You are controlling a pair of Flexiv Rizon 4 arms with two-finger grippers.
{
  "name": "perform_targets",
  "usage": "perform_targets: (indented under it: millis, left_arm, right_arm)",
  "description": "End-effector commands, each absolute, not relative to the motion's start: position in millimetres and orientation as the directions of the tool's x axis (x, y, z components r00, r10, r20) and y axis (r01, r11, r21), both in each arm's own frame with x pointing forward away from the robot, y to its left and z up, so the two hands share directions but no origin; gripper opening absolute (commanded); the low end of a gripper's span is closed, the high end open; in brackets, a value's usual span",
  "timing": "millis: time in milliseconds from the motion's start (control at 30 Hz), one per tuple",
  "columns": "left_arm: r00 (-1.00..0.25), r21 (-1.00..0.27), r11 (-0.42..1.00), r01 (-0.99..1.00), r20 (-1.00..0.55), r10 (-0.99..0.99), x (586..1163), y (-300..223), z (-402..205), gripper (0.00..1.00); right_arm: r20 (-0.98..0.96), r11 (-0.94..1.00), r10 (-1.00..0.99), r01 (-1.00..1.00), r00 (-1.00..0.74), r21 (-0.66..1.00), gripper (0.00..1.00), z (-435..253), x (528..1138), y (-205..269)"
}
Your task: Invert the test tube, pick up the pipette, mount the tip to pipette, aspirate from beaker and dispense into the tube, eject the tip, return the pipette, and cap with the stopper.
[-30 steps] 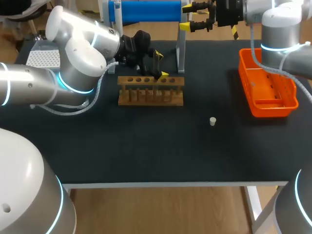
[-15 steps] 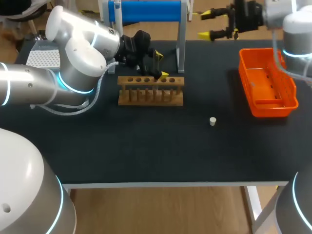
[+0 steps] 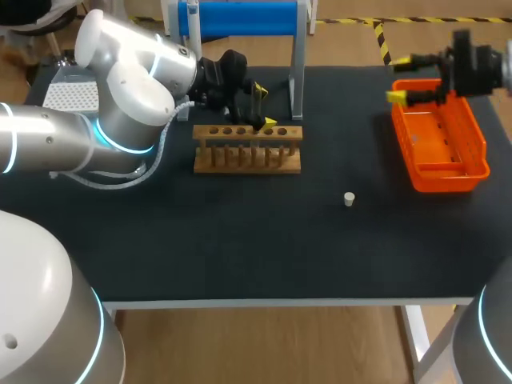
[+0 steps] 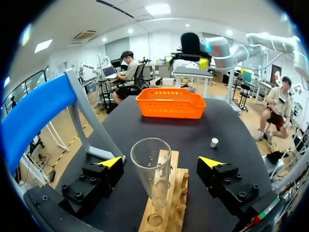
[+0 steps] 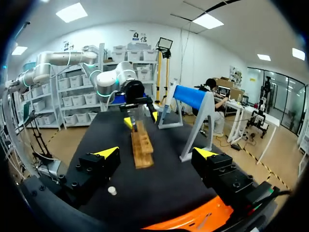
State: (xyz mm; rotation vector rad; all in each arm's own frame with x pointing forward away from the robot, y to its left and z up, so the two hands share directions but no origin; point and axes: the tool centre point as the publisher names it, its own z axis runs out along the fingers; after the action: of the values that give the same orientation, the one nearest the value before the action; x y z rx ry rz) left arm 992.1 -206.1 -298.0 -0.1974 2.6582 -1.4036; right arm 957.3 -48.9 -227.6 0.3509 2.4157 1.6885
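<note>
A clear test tube (image 4: 151, 169) stands mouth up in the wooden rack (image 3: 248, 149), between the fingers of my left gripper (image 3: 262, 112). In the left wrist view the left gripper (image 4: 161, 162) is open, and its yellow tips stand well off the glass on both sides. A small white stopper (image 3: 349, 199) lies on the black table to the right of the rack. My right gripper (image 3: 402, 78) hangs open and empty over the far end of the orange basket (image 3: 448, 172). In the right wrist view the right gripper (image 5: 157, 153) faces the rack (image 5: 141, 147) and the stopper (image 5: 112, 191).
A blue cylinder on a grey frame (image 3: 240, 18) stands just behind the rack. A white perforated plate (image 3: 68, 94) sits at the table's far left. The black tabletop (image 3: 240, 240) runs to a front edge well below the stopper.
My right arm has swung to the right, from beside the blue stand to above the orange basket. The left arm and the tube have not moved.
</note>
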Motion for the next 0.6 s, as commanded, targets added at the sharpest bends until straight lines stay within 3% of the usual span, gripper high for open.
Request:
perform_targets:
  millis: [33, 333, 600]
  left_arm:
    - [-0.983, -0.829, 0.557, -0.054, -0.055, -0.176, 991.8, -206.2, -299.1, 1.00]
    - [-0.983, -0.829, 0.557, -0.054, -0.055, -0.176, 991.8, -206.2, -299.1, 1.00]
    - [-0.983, -0.829, 0.557, -0.054, -0.055, -0.176, 991.8, -206.2, -299.1, 1.00]
  right_arm:
    - [-0.020, 0.340, 0.328, 0.098, -0.944, 0.935, 1.00, -238.2, 901.9, -68.0]
    - [0.045, 0.366, 0.321, 0.168, -0.946, 0.915, 1.00, -282.4, 864.5, -67.5]
    - [0.000, 0.335, 0.292, 0.102, -0.956, 0.937, 1.00, -321.7, 848.3, -49.1]
